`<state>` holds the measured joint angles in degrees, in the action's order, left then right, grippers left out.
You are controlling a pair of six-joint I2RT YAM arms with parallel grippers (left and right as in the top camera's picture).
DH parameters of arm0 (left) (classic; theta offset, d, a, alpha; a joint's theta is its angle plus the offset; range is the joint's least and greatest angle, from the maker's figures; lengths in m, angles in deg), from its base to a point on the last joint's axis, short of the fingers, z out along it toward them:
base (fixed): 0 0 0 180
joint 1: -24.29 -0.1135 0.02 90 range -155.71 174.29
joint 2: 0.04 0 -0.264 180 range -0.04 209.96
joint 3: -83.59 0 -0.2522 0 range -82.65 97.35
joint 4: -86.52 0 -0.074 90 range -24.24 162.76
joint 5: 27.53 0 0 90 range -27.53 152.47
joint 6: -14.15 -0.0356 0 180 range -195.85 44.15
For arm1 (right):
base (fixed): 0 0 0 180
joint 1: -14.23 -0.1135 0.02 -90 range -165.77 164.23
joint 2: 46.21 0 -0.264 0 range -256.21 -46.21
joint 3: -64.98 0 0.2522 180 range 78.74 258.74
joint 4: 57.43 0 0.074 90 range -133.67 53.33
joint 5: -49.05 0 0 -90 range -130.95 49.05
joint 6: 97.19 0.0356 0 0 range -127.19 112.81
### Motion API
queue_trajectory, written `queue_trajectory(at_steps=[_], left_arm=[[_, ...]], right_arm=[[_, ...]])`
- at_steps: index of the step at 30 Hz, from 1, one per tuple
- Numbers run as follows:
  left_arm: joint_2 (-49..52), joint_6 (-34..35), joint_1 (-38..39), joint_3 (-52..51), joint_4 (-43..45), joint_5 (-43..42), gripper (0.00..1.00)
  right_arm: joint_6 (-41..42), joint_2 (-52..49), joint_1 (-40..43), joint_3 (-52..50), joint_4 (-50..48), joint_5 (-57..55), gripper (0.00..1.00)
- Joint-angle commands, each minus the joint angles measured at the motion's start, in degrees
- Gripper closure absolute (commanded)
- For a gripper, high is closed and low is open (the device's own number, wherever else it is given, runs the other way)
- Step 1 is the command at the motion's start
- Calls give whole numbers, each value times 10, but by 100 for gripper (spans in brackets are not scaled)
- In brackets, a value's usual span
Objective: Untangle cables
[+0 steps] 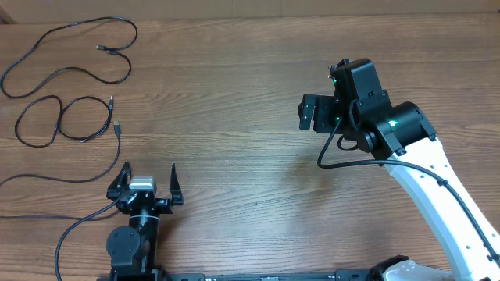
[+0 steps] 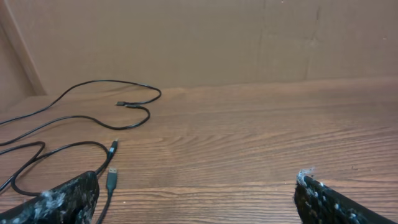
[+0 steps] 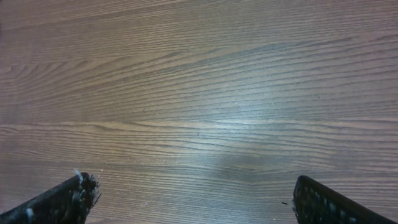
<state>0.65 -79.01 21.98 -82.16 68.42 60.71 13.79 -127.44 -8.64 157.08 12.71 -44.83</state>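
Three black cables lie at the table's far left. The upper cable [image 1: 78, 74] snakes in wide curves and its plug ends meet near the top; it also shows in the left wrist view [image 2: 134, 106]. The middle cable [image 1: 47, 144] forms a loop that crosses itself, with a plug end on its right. In the left wrist view the third cable's end, a USB plug [image 2: 112, 180], lies by my left finger. My left gripper [image 1: 149, 173] [image 2: 196, 190] is open and empty, just right of that plug. My right gripper [image 1: 319, 101] [image 3: 191, 190] is open and empty over bare wood at the right.
A thin black lead [image 1: 70, 226] runs from the left edge toward the left arm's base. A brown wall [image 2: 205, 37] stands behind the table's far edge. The right arm's white link [image 1: 437, 187] stretches across the right side.
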Motion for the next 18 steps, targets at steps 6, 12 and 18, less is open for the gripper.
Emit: queue_trajectory(at_steps=[6,12,18], left_arm=[[-5,36,-3,-2,-2,24,0],[-5,49,-3,-2,-2,15,0],[-5,49,-3,-2,-1,15,0]], right_arm=[[0,1,1,7,-3,-8,0],[0,1,1,7,-3,-8,0],[0,1,1,7,-3,-8,0]])
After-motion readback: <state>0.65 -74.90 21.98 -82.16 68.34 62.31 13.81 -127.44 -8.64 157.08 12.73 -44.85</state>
